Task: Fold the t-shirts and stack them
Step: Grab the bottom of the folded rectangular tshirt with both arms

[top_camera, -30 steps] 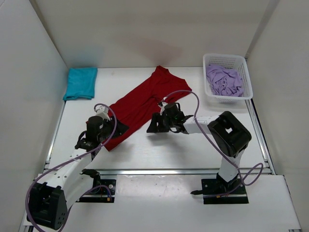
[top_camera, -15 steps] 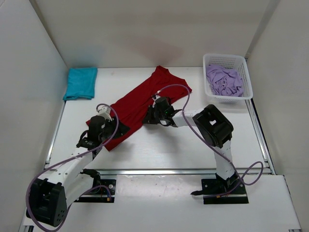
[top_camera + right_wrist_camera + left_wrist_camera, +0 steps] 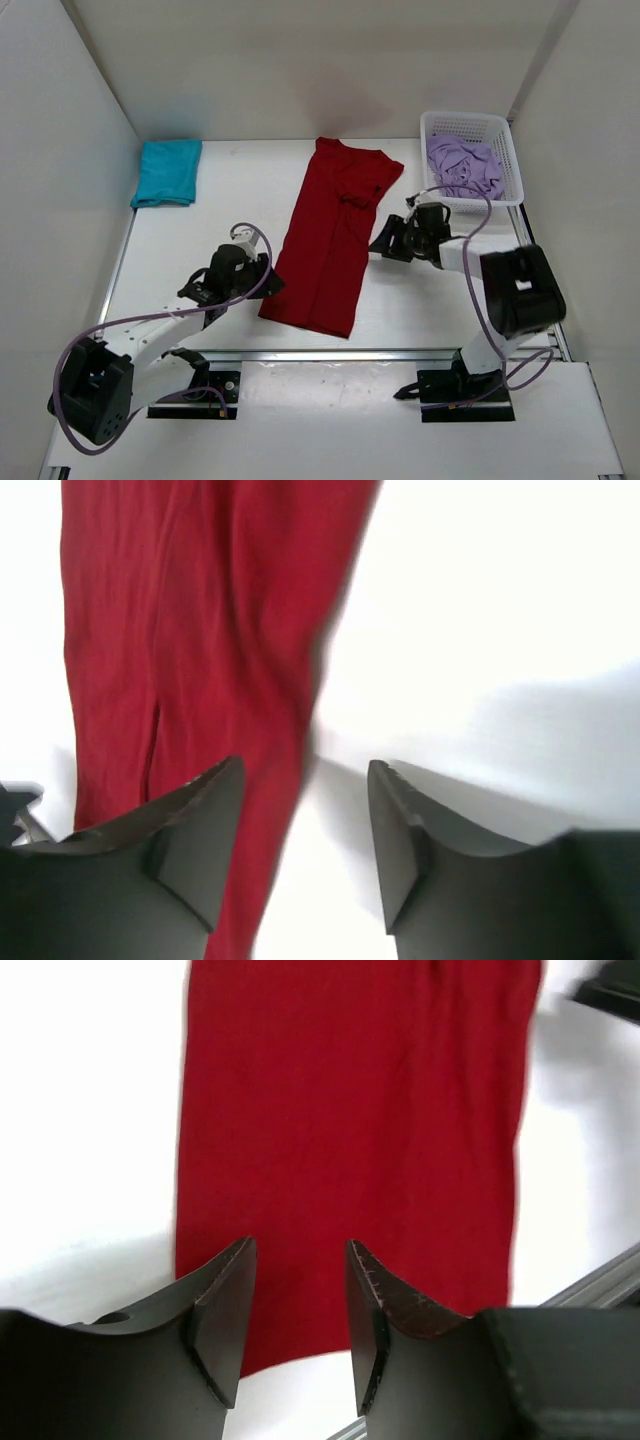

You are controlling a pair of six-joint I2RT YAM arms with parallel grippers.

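Lab robot cell: white panel walls (image 3: pixel 300 60), aluminium frame rails (image 3: pixel 330 354).

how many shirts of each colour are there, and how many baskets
teal shirt: 1
dark red shirt: 1
lilac shirt: 1
white basket: 1
total: 4 things, 3 shirts and 1 basket
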